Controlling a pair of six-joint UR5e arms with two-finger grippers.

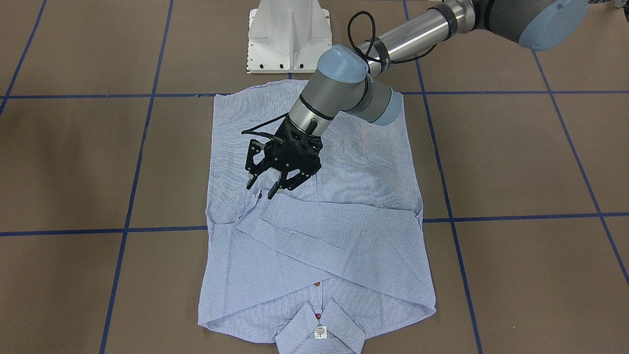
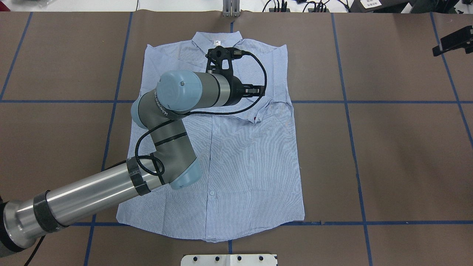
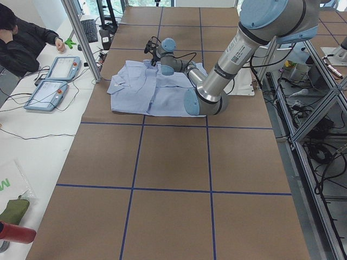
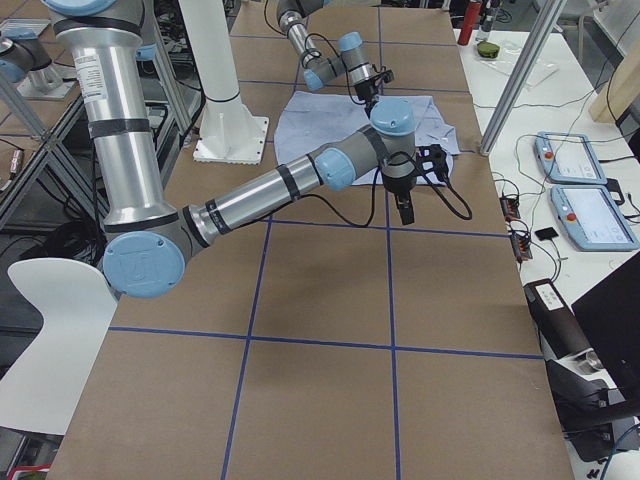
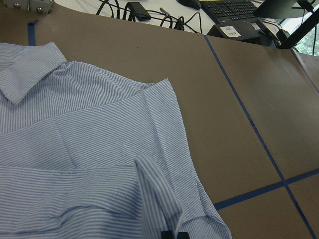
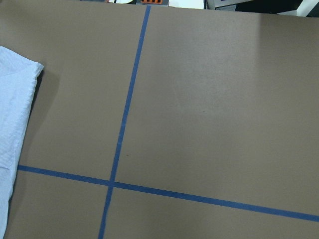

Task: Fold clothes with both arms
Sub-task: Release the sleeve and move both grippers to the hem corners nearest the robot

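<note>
The blue-and-white striped shirt [image 1: 344,246] lies flat, front up, on the brown table, with its collar at the far edge from the robot [image 2: 218,38]. One sleeve is folded across the chest, and its cuff [image 1: 259,196] has a red button. My left gripper [image 1: 265,189] is at that cuff. In the left wrist view its fingertips [image 5: 168,234] stand close together with the raised cuff edge [image 5: 149,179] running up between them. My right gripper [image 4: 402,210] hangs over bare table beside the shirt. Its wrist view shows only the shirt's edge [image 6: 15,109] and no fingers.
The white pedestal base [image 1: 289,39] stands at the shirt's hem side. Blue tape lines [image 2: 347,101] cross the table. Cables and equipment [image 2: 277,5] line the far edge. A seated person [image 3: 21,38] and two teach pendants [image 3: 59,67] are beyond that edge.
</note>
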